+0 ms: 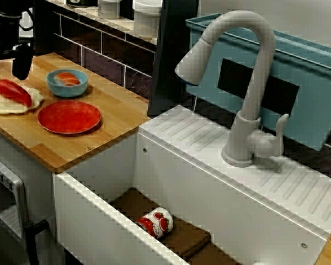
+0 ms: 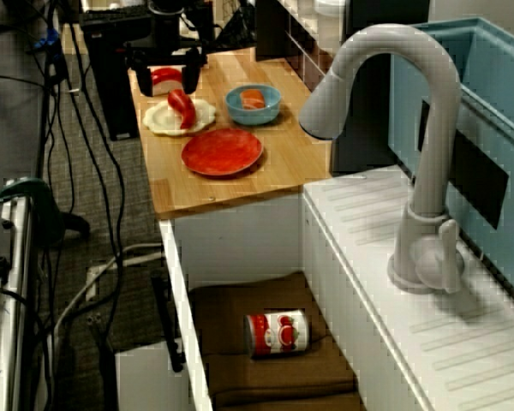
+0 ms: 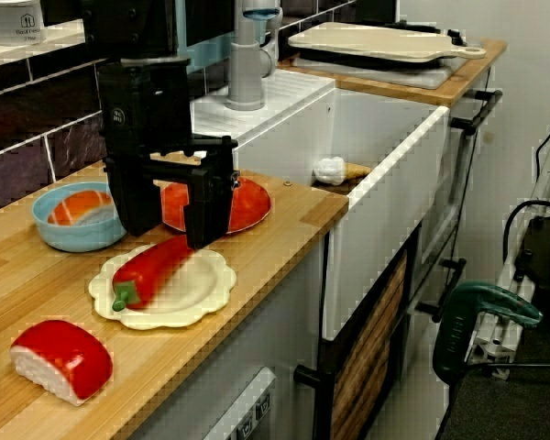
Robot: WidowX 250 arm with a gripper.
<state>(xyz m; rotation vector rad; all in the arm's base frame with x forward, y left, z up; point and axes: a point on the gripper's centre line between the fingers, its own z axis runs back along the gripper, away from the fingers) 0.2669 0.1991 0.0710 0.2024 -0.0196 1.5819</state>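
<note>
My black gripper (image 3: pixel 170 236) is open and hangs just above a red pepper (image 3: pixel 156 266), one finger on each side of its upper end. The pepper lies on a cream scalloped plate (image 3: pixel 179 307) on the wooden counter. In the view over the sink the gripper (image 2: pixel 167 86) stands at the counter's far end above the pepper (image 2: pixel 182 107). In the view past the faucet the gripper (image 1: pixel 6 77) is cut off at the top left, over the pepper (image 1: pixel 14 91). I see nothing held between the fingers.
A blue bowl (image 3: pixel 76 229) with an orange piece and a red plate (image 3: pixel 243 206) sit behind the cream plate. A red and white block (image 3: pixel 62 359) lies near the counter's end. The sink holds a can (image 2: pixel 277 332) on a brown mat. The faucet (image 1: pixel 248 83) stands behind the sink.
</note>
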